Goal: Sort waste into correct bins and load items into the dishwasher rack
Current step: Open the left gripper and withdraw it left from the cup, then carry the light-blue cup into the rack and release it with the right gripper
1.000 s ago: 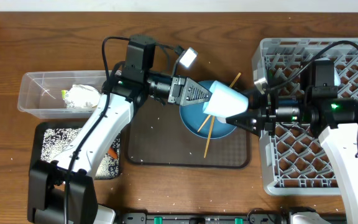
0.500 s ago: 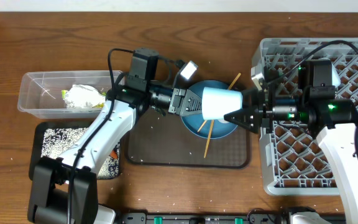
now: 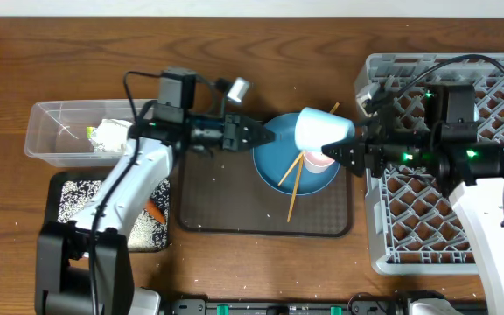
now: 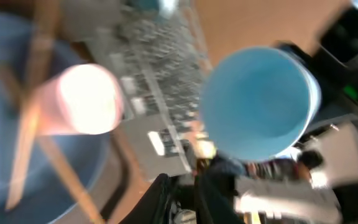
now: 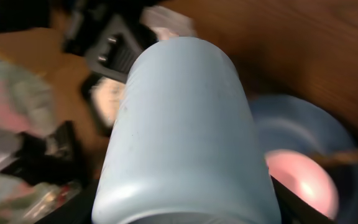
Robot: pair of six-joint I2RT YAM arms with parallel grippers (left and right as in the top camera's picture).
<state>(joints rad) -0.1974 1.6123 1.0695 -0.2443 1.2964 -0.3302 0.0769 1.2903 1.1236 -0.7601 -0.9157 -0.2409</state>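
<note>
The dishwasher rack (image 3: 402,234) fills the right side of the frame. The large blue plate (image 3: 274,168) lies at the centre, with the white-pink cup (image 3: 322,161) on it. The right gripper (image 3: 346,147) pinches the light blue cup (image 3: 320,131), turned sideways over the plate's upper right edge, while the left gripper (image 3: 265,136) is at the plate's upper left edge, apart from this cup; if its claw is spread, I cannot tell.

Overhead cam gives you the whole table (image 3: 59,52), straight down. L wrist cam faces right, close on light blue cup (image 4: 253,102); R wrist cam faces left along it. All share blue plate (image 3: 269,166).
</note>
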